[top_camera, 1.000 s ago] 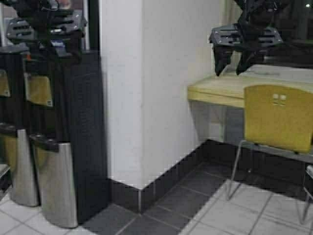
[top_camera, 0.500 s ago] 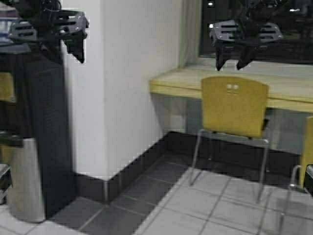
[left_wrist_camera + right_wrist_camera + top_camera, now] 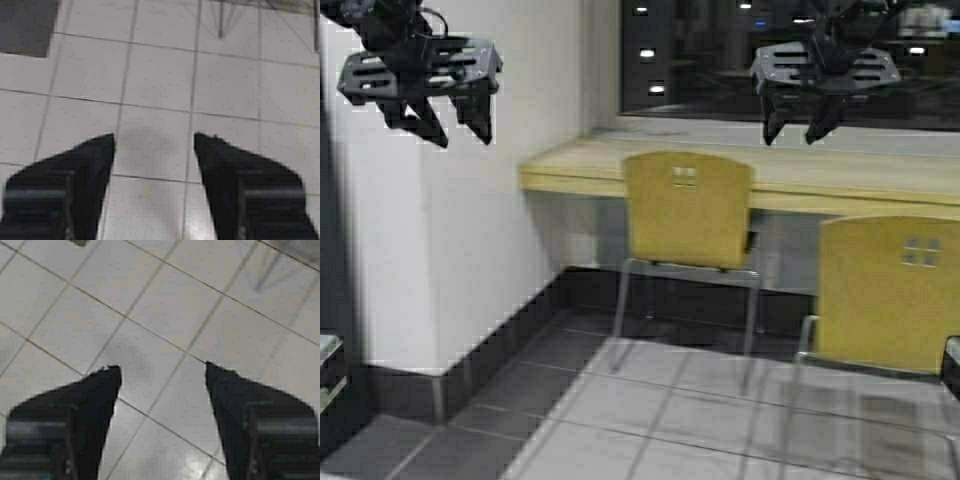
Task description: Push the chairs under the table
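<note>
Two tan-yellow plywood chairs stand before the long pale wood table (image 3: 575,165). The first chair (image 3: 688,210) has its back close to the table's front edge. The second chair (image 3: 890,295) stands farther out on the tiles at the right, nearer to me. My left gripper (image 3: 460,128) hangs open high at the left, in front of the white wall. My right gripper (image 3: 798,130) hangs open high above the table, between the two chairs. Both wrist views show open, empty jaws over floor tiles: the left gripper (image 3: 154,140) and the right gripper (image 3: 163,371).
A white wall corner (image 3: 440,260) with a dark tiled skirting juts out at the left. A dark window (image 3: 720,60) runs above the table. Pale floor tiles (image 3: 650,420) lie in front of the chairs. Thin chair legs (image 3: 220,22) show in the left wrist view.
The robot has turned or driven right: the wall and table slid left in the high view, the dark cabinet slid almost out of view, and a second chair came in at the right.
</note>
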Robot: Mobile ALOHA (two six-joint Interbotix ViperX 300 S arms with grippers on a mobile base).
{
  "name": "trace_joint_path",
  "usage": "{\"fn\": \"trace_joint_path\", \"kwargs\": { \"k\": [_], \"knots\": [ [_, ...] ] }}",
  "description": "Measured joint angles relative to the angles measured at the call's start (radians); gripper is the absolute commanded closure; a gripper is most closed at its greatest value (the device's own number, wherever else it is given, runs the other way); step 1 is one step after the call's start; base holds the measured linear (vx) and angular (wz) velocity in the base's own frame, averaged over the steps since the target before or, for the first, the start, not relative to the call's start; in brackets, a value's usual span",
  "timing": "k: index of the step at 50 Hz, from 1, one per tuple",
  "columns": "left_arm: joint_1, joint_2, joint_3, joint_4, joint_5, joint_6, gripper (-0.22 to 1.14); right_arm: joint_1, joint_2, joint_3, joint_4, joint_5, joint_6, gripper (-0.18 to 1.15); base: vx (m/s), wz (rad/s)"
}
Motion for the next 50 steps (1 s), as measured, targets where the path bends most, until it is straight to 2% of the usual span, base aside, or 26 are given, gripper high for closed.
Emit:
{"fn": "trace_joint_path", "kwargs": {
  "k": [31,50],
  "knots": [
    [0.002,0.015,-0.003,-0.034,0.025,-0.006,0.06,0.006,0.012,0.002,0.002,0.028,0.025,0.09,-0.02,-0.32],
    [-0.003,0.075,-0.011,-0.043,0.025,-0.129,0.06,-0.005,0.02,0.037,0.011,0.018,0.135,0.09,0.04,-0.23]
  ]
}}
